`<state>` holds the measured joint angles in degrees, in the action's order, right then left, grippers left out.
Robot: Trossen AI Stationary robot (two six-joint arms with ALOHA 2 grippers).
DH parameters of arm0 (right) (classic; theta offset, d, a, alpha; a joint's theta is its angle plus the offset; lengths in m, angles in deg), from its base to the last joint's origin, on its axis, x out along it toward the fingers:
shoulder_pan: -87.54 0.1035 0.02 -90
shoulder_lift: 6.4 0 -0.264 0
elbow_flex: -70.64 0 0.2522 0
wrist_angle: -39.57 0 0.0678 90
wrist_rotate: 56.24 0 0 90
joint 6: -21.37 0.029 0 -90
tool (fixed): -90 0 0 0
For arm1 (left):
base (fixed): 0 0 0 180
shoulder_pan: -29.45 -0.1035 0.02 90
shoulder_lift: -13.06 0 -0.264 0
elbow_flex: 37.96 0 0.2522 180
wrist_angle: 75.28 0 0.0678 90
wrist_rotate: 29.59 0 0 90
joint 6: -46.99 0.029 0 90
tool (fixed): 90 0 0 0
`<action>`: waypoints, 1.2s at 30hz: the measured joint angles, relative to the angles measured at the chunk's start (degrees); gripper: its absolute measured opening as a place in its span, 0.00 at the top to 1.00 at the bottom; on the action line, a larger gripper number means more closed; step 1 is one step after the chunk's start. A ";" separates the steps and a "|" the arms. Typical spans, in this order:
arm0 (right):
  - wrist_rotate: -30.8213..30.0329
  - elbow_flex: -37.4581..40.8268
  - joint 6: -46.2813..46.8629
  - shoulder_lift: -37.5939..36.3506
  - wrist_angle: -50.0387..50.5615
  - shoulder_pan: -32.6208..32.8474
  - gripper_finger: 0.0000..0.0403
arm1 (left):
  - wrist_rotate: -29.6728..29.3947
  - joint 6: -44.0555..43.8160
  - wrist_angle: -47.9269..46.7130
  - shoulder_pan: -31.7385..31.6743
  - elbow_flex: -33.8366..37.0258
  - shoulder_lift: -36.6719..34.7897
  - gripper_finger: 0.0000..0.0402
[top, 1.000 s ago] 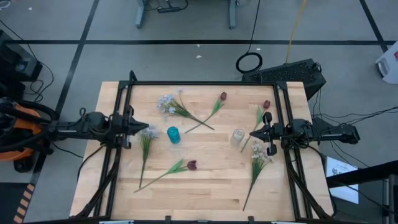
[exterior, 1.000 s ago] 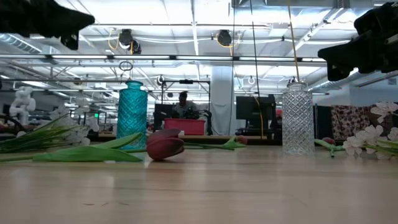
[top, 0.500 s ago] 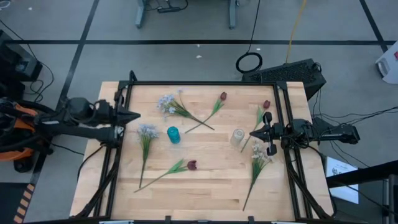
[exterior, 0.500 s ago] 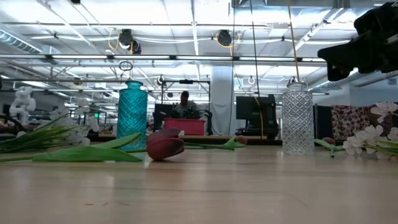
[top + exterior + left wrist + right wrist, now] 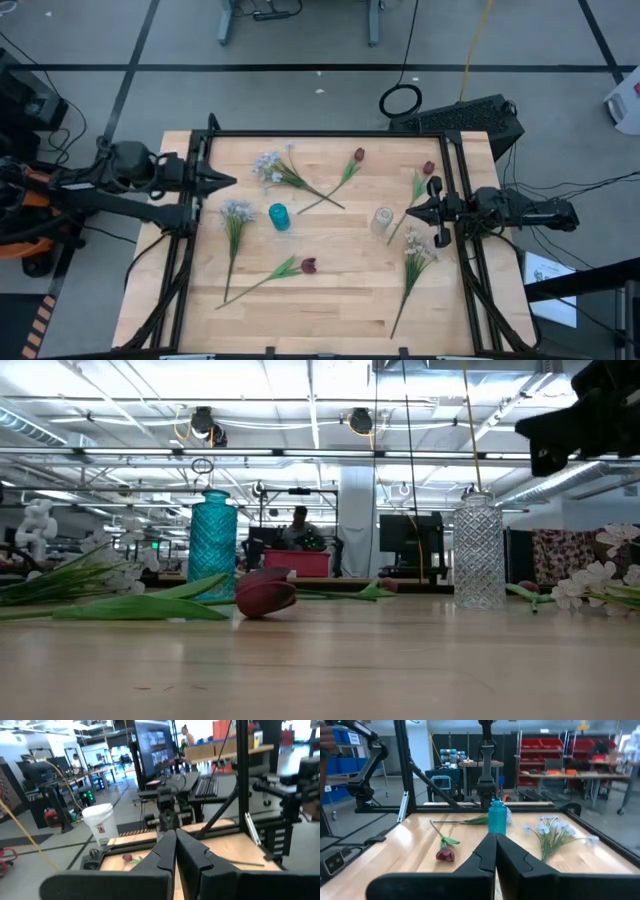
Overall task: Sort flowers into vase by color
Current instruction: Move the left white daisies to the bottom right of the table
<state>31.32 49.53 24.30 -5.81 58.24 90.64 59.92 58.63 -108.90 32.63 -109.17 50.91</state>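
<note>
Several long-stemmed flowers lie flat on the wooden table. Red tulips [image 5: 358, 155] [image 5: 428, 168] [image 5: 308, 265] and white sprays [image 5: 268, 165] [image 5: 237, 212] [image 5: 415, 245] are spread around two upright vases. The teal vase [image 5: 279, 216] stands left of the middle and the clear vase [image 5: 382, 220] right of it. My left gripper [image 5: 232, 182] hangs shut in the air near the left edge, beyond the nearest white spray. My right gripper [image 5: 405, 214] is shut too, raised just right of the clear vase. In the right wrist view the teal vase [image 5: 497, 817] stands straight ahead.
A black frame [image 5: 320, 134] borders the table's far edge and both sides. The near middle of the table [image 5: 320, 320] is bare wood. In the low view the near tulip head [image 5: 265, 592] lies in front of the teal vase [image 5: 212, 545], and the clear vase [image 5: 479, 552] stands to its right.
My left gripper has drawn back from above the left white spray, up and toward the table's far left, and has left the low view. My right gripper has risen slightly. No flower or vase has moved.
</note>
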 joint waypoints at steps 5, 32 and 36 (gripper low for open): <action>-3.46 -10.32 6.34 3.25 11.31 -0.01 1.00 | -0.19 1.23 0.63 0.00 0.00 2.09 0.95; -3.80 -45.14 -1.13 34.95 13.80 -0.01 1.00 | -0.41 0.72 4.79 0.00 -0.02 2.93 0.94; -3.78 -45.14 -0.66 36.72 13.71 0.01 1.00 | -0.41 0.70 4.74 0.01 -0.02 2.94 0.94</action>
<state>27.54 4.39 23.65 30.92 71.95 90.65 59.51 59.33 -104.16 32.64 -109.20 53.85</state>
